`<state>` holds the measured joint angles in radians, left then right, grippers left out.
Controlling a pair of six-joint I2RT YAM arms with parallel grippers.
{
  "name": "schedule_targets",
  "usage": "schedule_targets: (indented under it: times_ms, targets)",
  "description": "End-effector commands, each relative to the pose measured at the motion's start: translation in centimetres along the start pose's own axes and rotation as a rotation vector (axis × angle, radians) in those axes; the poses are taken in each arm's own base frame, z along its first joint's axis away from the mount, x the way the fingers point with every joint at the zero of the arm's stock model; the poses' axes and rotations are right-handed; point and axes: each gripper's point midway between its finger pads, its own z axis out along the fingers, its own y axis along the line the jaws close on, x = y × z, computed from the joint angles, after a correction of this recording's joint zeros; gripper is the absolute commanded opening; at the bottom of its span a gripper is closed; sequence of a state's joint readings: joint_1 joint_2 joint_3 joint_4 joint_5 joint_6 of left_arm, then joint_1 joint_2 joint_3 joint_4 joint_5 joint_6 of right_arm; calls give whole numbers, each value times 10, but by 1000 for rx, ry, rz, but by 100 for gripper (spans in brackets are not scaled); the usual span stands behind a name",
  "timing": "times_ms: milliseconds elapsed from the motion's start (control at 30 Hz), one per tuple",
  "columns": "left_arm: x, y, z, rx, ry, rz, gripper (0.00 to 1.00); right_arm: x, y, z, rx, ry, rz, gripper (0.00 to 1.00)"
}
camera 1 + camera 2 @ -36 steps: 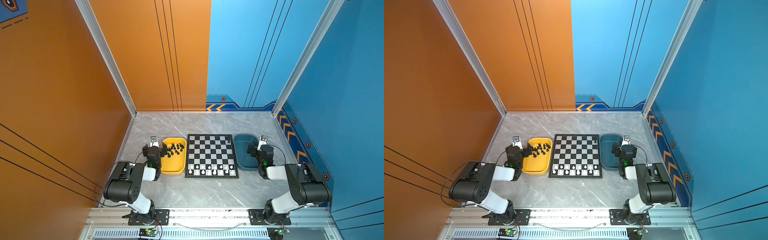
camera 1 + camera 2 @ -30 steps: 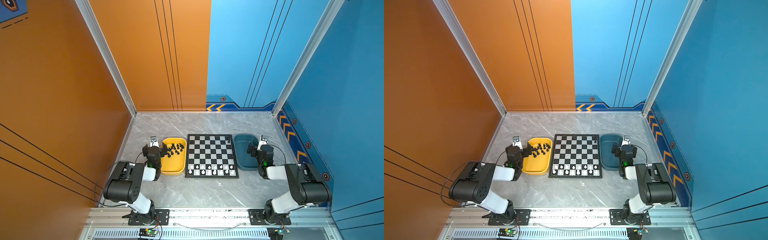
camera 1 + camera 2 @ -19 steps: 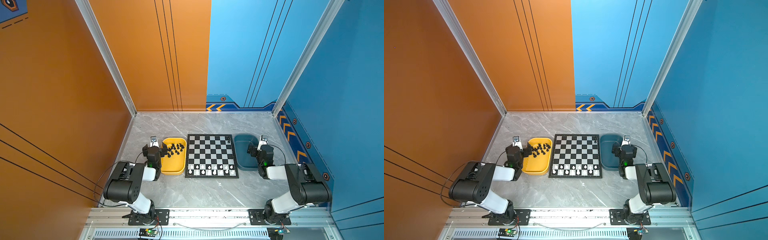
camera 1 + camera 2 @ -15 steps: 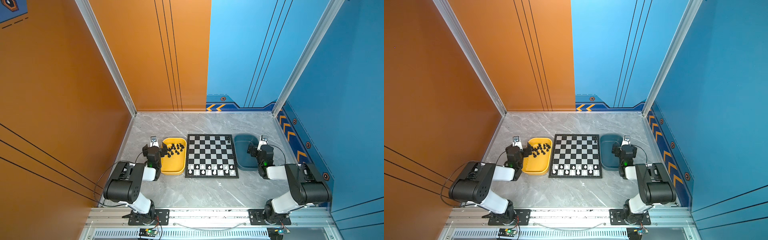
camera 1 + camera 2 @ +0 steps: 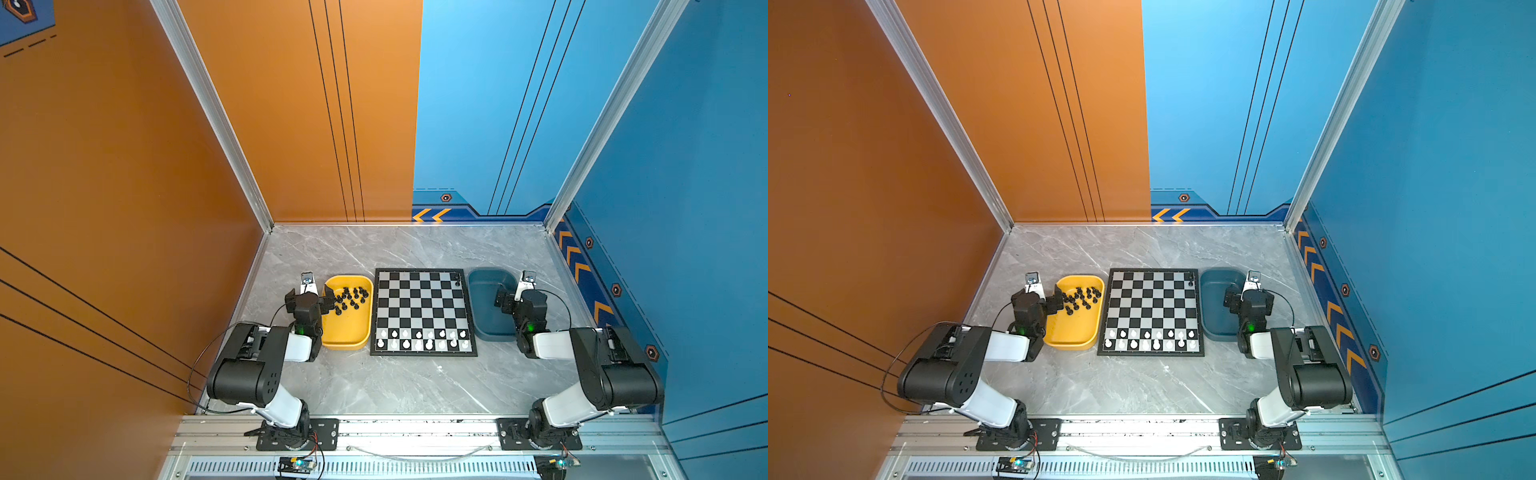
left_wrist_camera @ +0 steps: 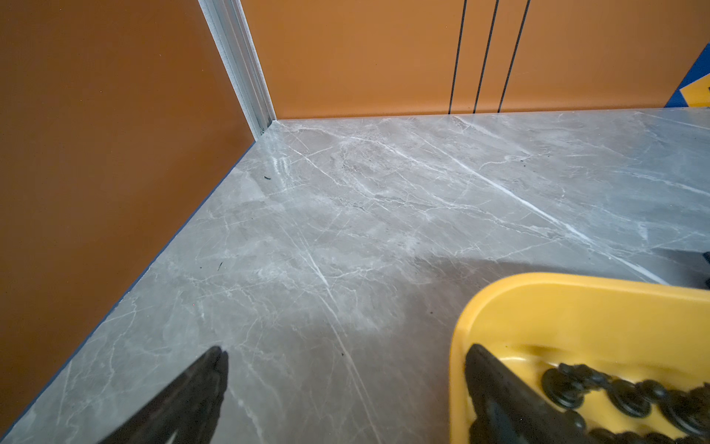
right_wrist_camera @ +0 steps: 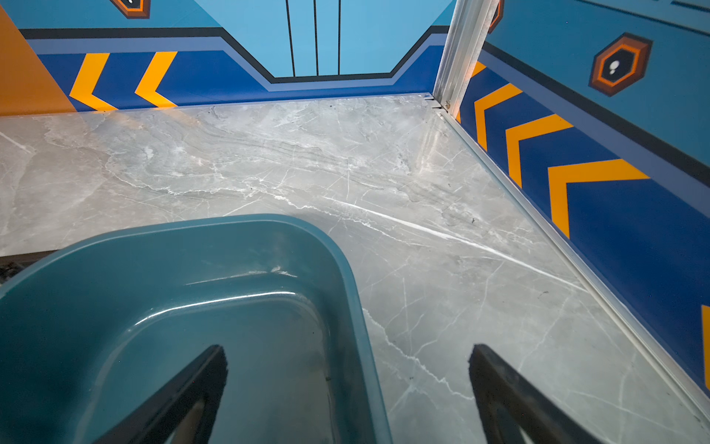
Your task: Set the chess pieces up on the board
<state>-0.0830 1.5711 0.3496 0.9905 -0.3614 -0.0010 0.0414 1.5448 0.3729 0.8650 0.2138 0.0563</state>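
The board [image 5: 424, 311] lies flat at the table's middle in both top views. One black chess piece [image 5: 458, 277] stands on its right edge, one square nearer than the far corner. Several more black chess pieces [image 5: 349, 296] lie heaped in the yellow tray [image 5: 347, 343], and show close up in the left wrist view [image 6: 630, 399]. My left gripper [image 5: 309, 296] [image 6: 345, 351] is open and straddles that tray's left wall, one finger inside beside the heap, nothing between the fingers. My right gripper [image 5: 519, 297] [image 7: 345, 351] is open and empty astride the dark blue tray's right wall.
White chessmen [image 5: 422, 338] fill the board's two near rows. The dark blue tray [image 5: 486, 328] [image 7: 230, 230] right of the board holds nothing. Orange wall runs close on the left, blue wall on the right. Bare marble lies beyond and in front of the board.
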Motion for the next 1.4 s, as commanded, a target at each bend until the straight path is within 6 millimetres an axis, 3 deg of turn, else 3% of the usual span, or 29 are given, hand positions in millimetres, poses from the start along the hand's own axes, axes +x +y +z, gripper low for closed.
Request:
schedule_targets:
  times_ms: [0, 200, 433, 567, 800, 933, 1033, 1133, 1367]
  targets:
    - [0, 2, 2, 0, 12, -11, 98, -8, 0, -2, 8, -24, 15, 100]
    - [-10, 3, -3, -5, 2, -12, 98, -28, -16, -11, 88, 4, 37, 100]
    - [-49, 6, -23, -29, 18, 4, 98, -69, -22, -47, 91, 47, 83, 100]
    - [-72, -8, -39, 85, 34, -53, 98, -112, -16, -76, 44, 54, 215, 100]
    - [-105, -40, -63, 292, 67, -172, 98, -205, 16, -124, -185, -87, 478, 100]
    - [-115, -53, -73, 362, 124, -199, 98, -235, 41, -135, -365, -139, 614, 100]
    - [-114, -57, -78, 366, 203, -190, 99, -230, 64, -138, -499, -143, 693, 100]
    - [-103, -58, -83, 343, 305, -165, 99, -211, 82, -138, -581, -138, 733, 100]
    - [-89, -54, -97, 286, 455, -172, 94, -177, 95, -118, -542, 25, 690, 100]
